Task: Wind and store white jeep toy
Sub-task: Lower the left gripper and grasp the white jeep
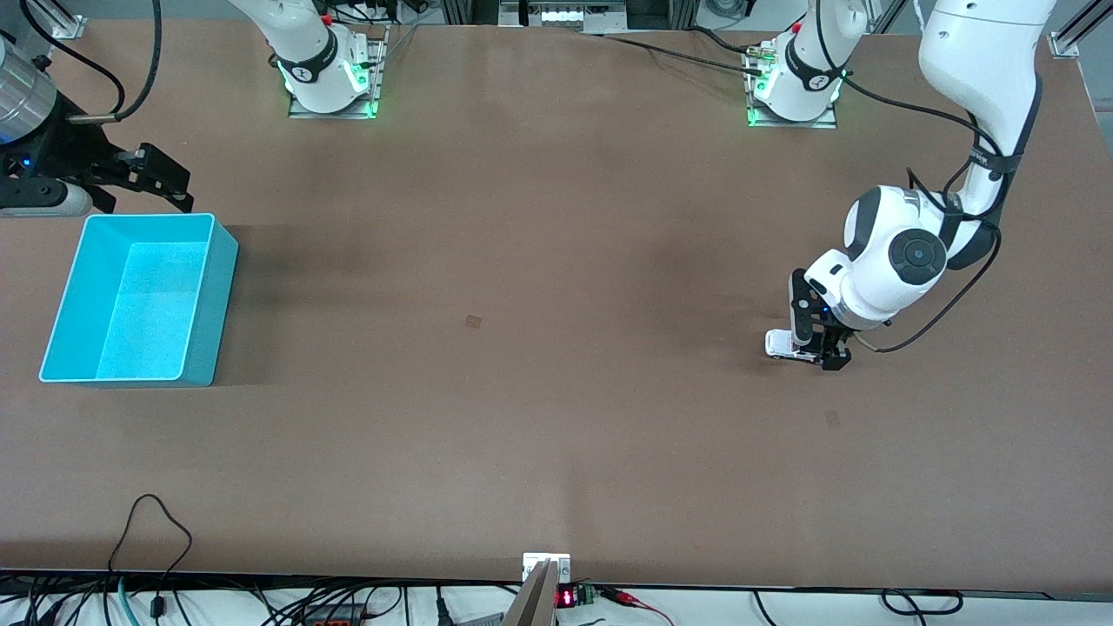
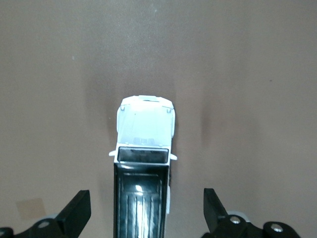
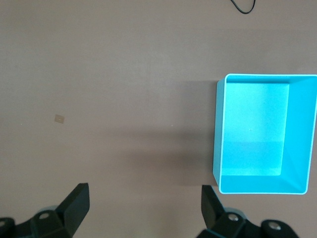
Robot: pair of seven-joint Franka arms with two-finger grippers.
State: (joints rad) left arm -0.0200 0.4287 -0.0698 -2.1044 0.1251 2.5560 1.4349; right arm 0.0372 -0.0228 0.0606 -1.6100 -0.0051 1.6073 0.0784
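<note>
The left gripper [image 1: 822,348] sits low at the table [image 1: 539,261], in the right-middle of the front view. Its jaws stand wide apart, one finger on each side of the white jeep toy [image 1: 780,344], with bare table showing between each finger and the car. Nothing is gripped. In the left wrist view the fingers [image 2: 74,213] come up from the lower corners, and the jeep [image 2: 143,163] runs up the centre of the frame, its black roof toward the bottom edge and its white bonnet pointing to the top.

From the front, only the white nose of the jeep pokes out beside the black fingers; the rest is covered by the gripper and wrist. The wrist view cuts off the tail end of the car at the bottom edge. No wheels can be made out there.

The right gripper [image 1: 161,178] waits at the upper left of the front view, above the table beside the turquoise bin [image 1: 213,296], its jaws spread wide and holding nothing. The right wrist view shows its fingertips [image 3: 74,203] at the bottom corners and the bin [image 3: 218,129] at the right of that frame, partly cut by the edge, its inside bare. A small tan mark [image 1: 473,321] lies near the table's middle; it also appears in the right wrist view [image 3: 59,118].
</note>
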